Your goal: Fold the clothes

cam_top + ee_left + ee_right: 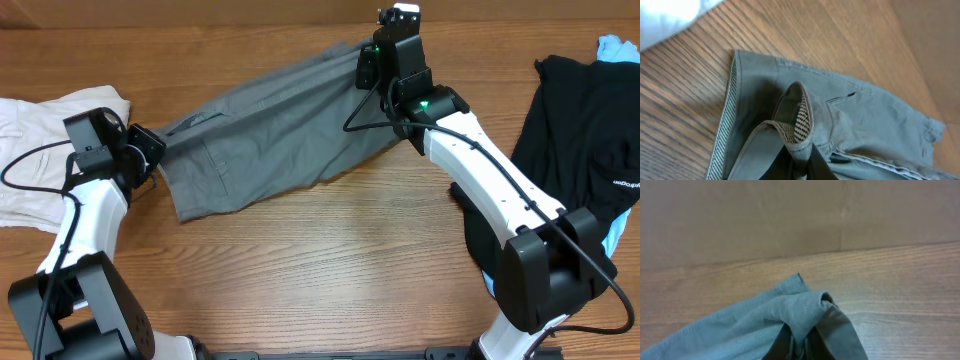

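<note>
The mid-grey woven shorts (270,125) lie spread across the middle of the table, stretched between my two grippers. My left gripper (152,150) is shut on the waistband end at the left; the left wrist view shows the pinched waistband (799,131) with its checked lining between my fingers (801,167). My right gripper (372,62) is shut on the leg hem at the far right end; the right wrist view shows the bunched hem (802,311) between my fingers (799,350). Cream-white shorts (35,130) lie at the far left. A black garment (585,120) lies at the right over a light-blue one (618,48).
The wooden table (330,260) runs to a cardboard-brown wall (790,215) at the back. The right arm (500,190) reaches diagonally over the table's right half. The left arm (80,215) stands by the cream-white shorts.
</note>
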Available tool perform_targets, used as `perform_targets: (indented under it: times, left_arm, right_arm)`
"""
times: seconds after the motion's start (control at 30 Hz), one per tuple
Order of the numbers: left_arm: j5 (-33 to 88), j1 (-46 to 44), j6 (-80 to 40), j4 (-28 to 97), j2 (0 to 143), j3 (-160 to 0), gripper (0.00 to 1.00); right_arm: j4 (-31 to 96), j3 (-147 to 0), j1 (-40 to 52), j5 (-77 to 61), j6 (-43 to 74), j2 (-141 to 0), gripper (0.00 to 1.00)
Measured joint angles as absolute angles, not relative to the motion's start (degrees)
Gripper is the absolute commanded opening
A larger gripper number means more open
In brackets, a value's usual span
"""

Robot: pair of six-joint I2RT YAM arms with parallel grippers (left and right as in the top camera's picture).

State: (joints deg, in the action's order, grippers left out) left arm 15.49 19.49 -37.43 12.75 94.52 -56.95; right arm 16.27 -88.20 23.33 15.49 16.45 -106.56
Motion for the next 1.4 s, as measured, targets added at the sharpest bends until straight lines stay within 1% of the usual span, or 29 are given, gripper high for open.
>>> perform_targets:
  times: [0.17,0.3,0.37,0.4,0.47,0.5,0.53,0.57,0.6,0.63,0.7,0.73,0.77,0.8,0.83,0.87,0.93,0.97,1.0,1.03,1.1,1.17,1.27,1.33,1.37,1.4]
  left_arm:
    - [14.28,19.09,-37.43,12.53,95.57,-56.95,0.09]
    - [12.38,19.09,-37.45,11.03,95.70,-56.95,0.13]
    - [11.31,19.09,-37.56,10.48,95.70,-56.95,0.15]
    - [10.87,19.09,-37.56,10.28,95.70,-56.95,0.18]
    - [10.35,19.07,-37.63,10.22,95.70,-56.95,0.20]
    - [10.15,19.07,-37.58,10.24,95.70,-56.95,0.20]
    - [9.87,19.09,-37.58,10.24,95.72,-56.95,0.21]
    - [9.54,19.09,-37.58,10.24,95.72,-56.95,0.24]
    - [9.02,19.09,-37.58,10.24,95.72,-56.95,0.25]
    - [8.49,19.09,-37.56,10.26,95.72,-56.95,0.23]
    - [7.79,19.09,-37.58,10.24,95.72,-56.95,0.10]
    - [7.44,19.09,-37.65,10.26,95.72,-56.95,0.09]
    - [7.27,19.09,-37.60,10.20,95.74,-56.95,0.13]
    - [6.96,19.09,-37.85,9.78,95.79,-56.95,0.21]
    - [6.66,19.09,-37.93,9.32,95.81,-56.95,0.35]
    - [6.07,19.09,-38.48,8.36,95.81,-56.95,0.40]
    - [4.80,19.09,-39.07,5.10,95.81,-56.97,0.59]
    - [4.27,19.11,-39.11,3.42,95.81,-56.99,0.72]
    - [3.88,19.16,-39.46,1.19,95.81,-57.01,1.00]
    - [3.53,19.14,-39.42,-0.64,95.81,-57.06,1.00]
    - [3.29,19.14,-39.72,-2.76,95.81,-57.08,1.00]
    - [4.36,19.16,-39.68,-2.72,95.81,-57.08,1.00]
    - [9.04,19.14,-39.00,-0.58,95.83,-57.08,1.00]
    - [14.17,19.11,-38.79,3.90,95.83,-57.17,1.00]
    - [14.63,19.09,-38.79,4.25,95.83,-57.17,1.00]
    - [18.61,19.03,-38.35,6.74,95.92,-57.17,1.00]
  right_arm:
    - [12.14,-88.23,23.31,15.18,16.47,-108.36,0.04]
    - [8.23,-88.29,23.29,14.85,16.47,-111.33,0.04]
    - [7.25,-88.29,23.16,14.87,16.47,-112.62,0.07]
    - [6.79,-88.29,23.03,14.85,16.45,-113.16,0.07]
    - [5.72,-88.31,22.85,14.87,16.45,-113.93,0.08]
    - [5.48,-88.31,22.85,14.87,16.45,-114.10,0.12]
    - [4.89,-88.31,22.81,14.87,16.58,-114.52,0.26]
    - [4.43,-88.33,22.74,15.00,16.47,-114.78,0.53]
    - [3.84,-88.33,22.63,15.07,16.36,-115.07,0.64]
    - [2.76,-88.40,22.35,15.31,16.38,-115.59,0.82]
    - [1.21,-88.51,21.82,15.42,16.43,-116.09,0.95]
    - [0.40,-88.51,21.65,15.49,16.25,-116.22,1.00]
    - [-0.30,-88.53,21.41,15.53,16.36,-116.27,1.00]
    - [-0.86,-88.53,21.34,15.66,16.21,-116.27,1.00]
    - [-1.17,-88.60,21.26,15.90,16.32,-116.27,1.00]
    - [-1.23,-88.71,21.15,16.16,16.25,-116.27,1.00]
    - [0.01,-88.92,21.02,16.73,16.29,-116.27,1.00]
    - [2.70,-89.25,20.75,16.93,16.27,-116.27,1.00]
    - [4.69,-89.34,20.47,17.08,16.25,-116.27,1.00]
    - [6.96,-89.45,20.08,17.08,16.34,-116.27,1.00]
    - [16.16,-89.56,18.59,17.26,16.75,-116.11,1.00]
    - [23.24,-89.73,16.95,16.25,17.80,-115.87,1.00]
    - [30.94,-89.69,13.41,10.37,18.87,-115.77,1.00]
    - [33.36,-89.67,11.38,5.30,19.40,-115.77,1.00]
    - [34.26,-89.67,10.37,2.50,19.55,-115.77,1.00]
    - [35.00,-89.67,9.34,-0.05,19.70,-115.77,0.99]
